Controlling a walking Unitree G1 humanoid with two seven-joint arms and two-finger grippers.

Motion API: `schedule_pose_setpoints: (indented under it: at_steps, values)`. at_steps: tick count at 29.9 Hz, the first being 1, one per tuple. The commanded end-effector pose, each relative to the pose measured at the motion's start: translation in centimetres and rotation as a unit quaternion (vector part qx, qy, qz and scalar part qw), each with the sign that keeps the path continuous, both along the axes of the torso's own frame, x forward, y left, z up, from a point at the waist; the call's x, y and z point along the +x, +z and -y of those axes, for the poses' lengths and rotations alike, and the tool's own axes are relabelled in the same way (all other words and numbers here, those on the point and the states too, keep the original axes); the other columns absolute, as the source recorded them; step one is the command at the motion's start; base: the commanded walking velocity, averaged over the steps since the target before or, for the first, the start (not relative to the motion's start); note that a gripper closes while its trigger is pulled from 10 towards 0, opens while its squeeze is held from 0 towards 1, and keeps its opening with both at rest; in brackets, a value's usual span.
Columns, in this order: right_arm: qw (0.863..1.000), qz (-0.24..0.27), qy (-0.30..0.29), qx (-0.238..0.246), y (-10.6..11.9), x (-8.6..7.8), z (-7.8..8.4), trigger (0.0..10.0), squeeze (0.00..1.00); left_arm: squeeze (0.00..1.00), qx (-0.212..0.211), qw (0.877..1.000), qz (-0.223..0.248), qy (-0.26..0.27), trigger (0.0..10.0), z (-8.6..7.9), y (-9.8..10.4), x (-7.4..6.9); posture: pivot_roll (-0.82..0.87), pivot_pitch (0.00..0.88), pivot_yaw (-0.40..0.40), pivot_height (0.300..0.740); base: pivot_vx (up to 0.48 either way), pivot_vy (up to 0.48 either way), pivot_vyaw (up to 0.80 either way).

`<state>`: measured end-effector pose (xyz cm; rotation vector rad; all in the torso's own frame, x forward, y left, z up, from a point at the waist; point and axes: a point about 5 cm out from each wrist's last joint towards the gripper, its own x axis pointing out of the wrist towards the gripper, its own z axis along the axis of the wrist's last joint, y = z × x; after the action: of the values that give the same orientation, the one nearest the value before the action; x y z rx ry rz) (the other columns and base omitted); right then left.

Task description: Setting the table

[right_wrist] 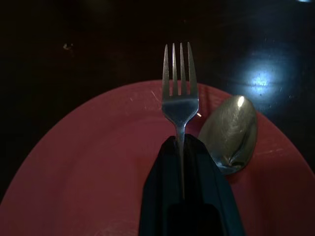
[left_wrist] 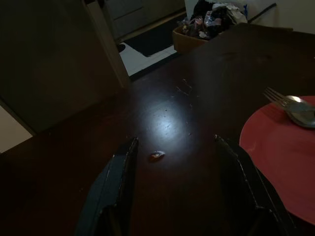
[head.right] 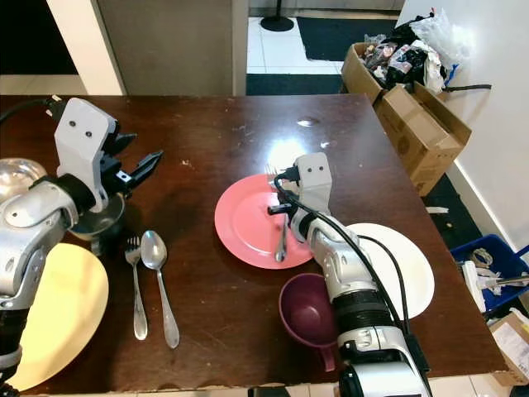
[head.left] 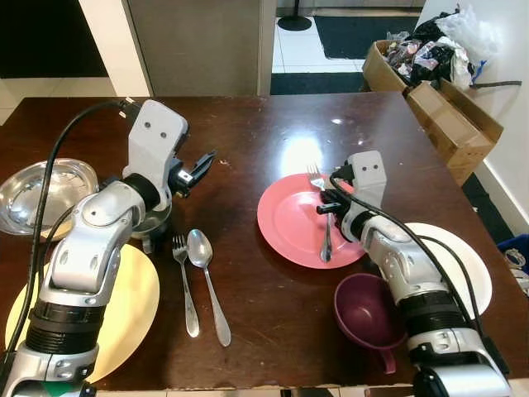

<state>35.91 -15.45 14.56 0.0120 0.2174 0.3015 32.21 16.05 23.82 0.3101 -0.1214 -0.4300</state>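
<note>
My right gripper [head.left: 332, 201] is shut on a silver fork [right_wrist: 179, 93], holding it by the neck just over the pink plate [head.left: 285, 223]; its tines [head.left: 315, 174] point to the far side. A spoon [right_wrist: 230, 132] lies on that plate right beside the fork. My left gripper [head.left: 201, 167] hangs open with nothing between its fingers, above the dark table [head.left: 248, 132] left of the pink plate. A second fork [head.left: 185, 281] and spoon [head.left: 207, 277] lie side by side on the table between the yellow plate [head.left: 136, 306] and the pink one.
A white plate [head.left: 467, 265] sits at the right edge, partly under my right arm. A purple cup [head.left: 368, 310] stands at the near right. A steel bowl [head.left: 33, 194] rests at far left, another steel dish [head.left: 153, 225] under my left arm. Cardboard boxes of rubbish [head.left: 438, 91] stand beyond the table's right corner.
</note>
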Motion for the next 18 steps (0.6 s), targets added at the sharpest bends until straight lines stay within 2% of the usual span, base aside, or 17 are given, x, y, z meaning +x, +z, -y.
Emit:
schedule_pose_setpoints:
  at_steps: [1, 6, 8, 9, 12, 13, 14, 15, 16, 18]
  values:
    - [1.0, -0.005, -0.001, -0.005, -0.3, -0.3, 0.2, 10.0, 1.0, 0.0, 0.001, 1.0, -0.007, -0.003, 10.0, 0.3, -0.3, -0.2, -0.1, 0.052, 0.067, 0.74, 0.0, 0.0, 0.0]
    - [1.0, 0.021, -0.003, 0.0, 0.7, -0.6, 0.2, 10.0, 1.0, 0.0, 0.001, 1.0, -0.007, -0.004, 10.0, 0.4, -0.3, -0.1, -0.11, 0.057, 0.069, 0.74, 0.0, 0.0, 0.0]
    - [0.999, 0.048, -0.007, 0.004, 2.4, -0.8, 0.3, 10.0, 1.0, 0.0, 0.001, 1.0, -0.007, -0.004, 10.0, 0.4, -0.3, -0.1, -0.11, 0.06, 0.068, 0.74, 0.0, 0.0, 0.0]
    - [0.999, 0.048, -0.007, 0.004, 2.4, -0.8, 0.3, 10.0, 1.0, 0.0, 0.001, 1.0, -0.007, -0.004, 10.0, 0.4, -0.3, -0.1, -0.11, 0.06, 0.068, 0.74, 0.0, 0.0, 0.0]
    - [0.994, 0.11, -0.011, 0.002, 5.8, -1.4, 0.6, 10.0, 1.0, 0.0, 0.0, 1.0, -0.007, -0.004, 10.0, 0.7, -0.4, -0.1, -0.12, 0.063, 0.064, 0.74, 0.0, 0.0, 0.0]
    - [0.994, 0.11, -0.011, 0.002, 5.8, -1.4, 0.6, 10.0, 1.0, 0.0, 0.0, 1.0, -0.007, -0.004, 10.0, 0.7, -0.4, -0.1, -0.12, 0.063, 0.064, 0.74, 0.0, 0.0, 0.0]
    - [0.991, 0.134, -0.009, 0.001, 6.8, -1.6, 0.5, 10.0, 0.85, 0.0, -0.002, 1.0, -0.007, -0.002, 10.0, 0.7, -0.4, 0.0, -0.12, 0.063, 0.064, 0.74, 0.0, 0.0, 0.0]
    - [0.987, 0.16, -0.013, -0.003, 7.7, -1.8, 0.6, 10.0, 0.0, 0.0, -0.005, 1.0, -0.006, 0.001, 10.0, 0.8, -0.4, 0.0, -0.12, 0.062, 0.063, 0.74, 0.0, 0.0, 0.0]
    - [0.987, 0.16, -0.013, -0.003, 7.7, -1.8, 0.6, 10.0, 0.0, 0.0, -0.005, 1.0, -0.006, 0.001, 10.0, 0.8, -0.4, 0.0, -0.12, 0.062, 0.063, 0.74, 0.0, 0.0, 0.0]
    - [0.974, 0.226, -0.027, 0.002, 9.7, -2.4, 0.5, 10.0, 0.0, 0.0, -0.02, 1.0, -0.001, 0.018, 10.0, 0.9, -0.4, 0.1, -0.12, 0.064, 0.06, 0.74, 0.0, 0.0, 0.0]
